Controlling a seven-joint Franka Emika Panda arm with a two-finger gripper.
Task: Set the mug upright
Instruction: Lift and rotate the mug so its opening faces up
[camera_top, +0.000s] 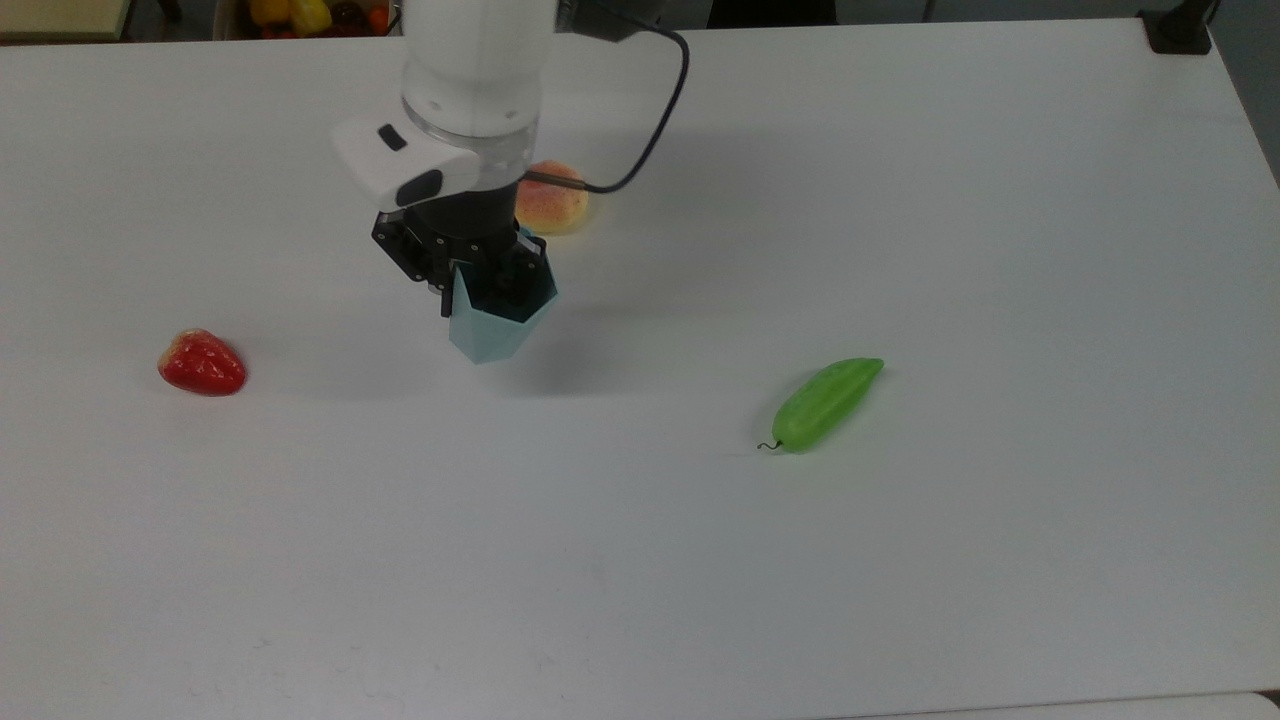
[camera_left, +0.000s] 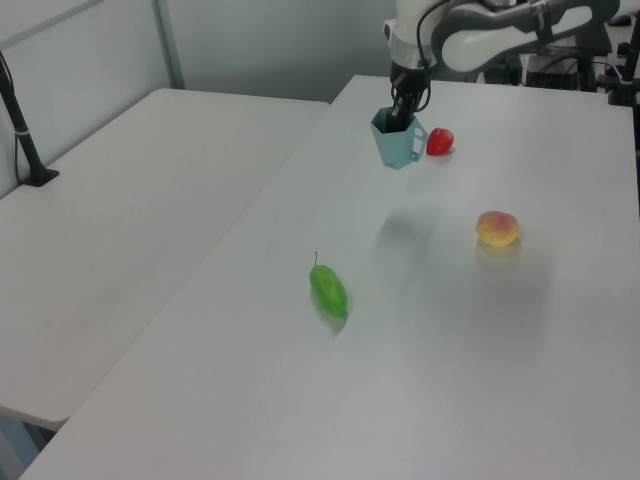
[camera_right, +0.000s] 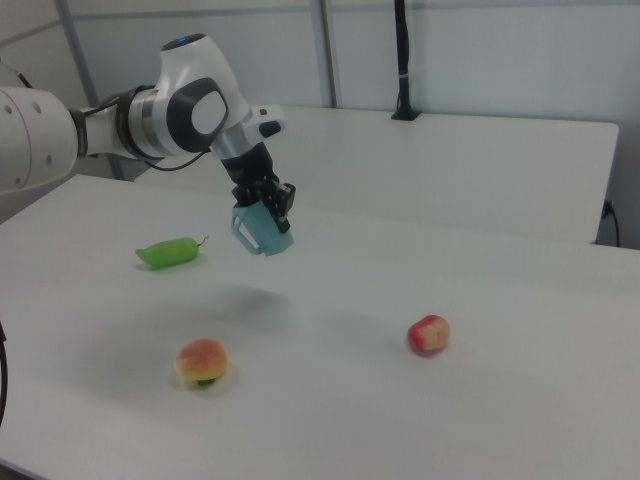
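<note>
The pale blue faceted mug (camera_top: 487, 335) hangs in the air above the white table (camera_top: 900, 200), its mouth facing up and slightly tilted. My gripper (camera_top: 482, 283) is shut on the mug's wall, one finger inside the mouth and one outside. In the left view the mug (camera_left: 398, 146) shows its small handle toward the left view's right, under the gripper (camera_left: 403, 113). The right view has the mug (camera_right: 258, 233) clear of the table, below the gripper (camera_right: 270, 206), with a shadow on the tabletop beneath it.
A peach (camera_top: 552, 205) lies just behind the arm in the top view. A red strawberry (camera_top: 202, 363) sits toward the top view's left and a green pepper (camera_top: 826, 402) toward the top view's right. A crate of fruit (camera_top: 300, 15) stands past the far edge.
</note>
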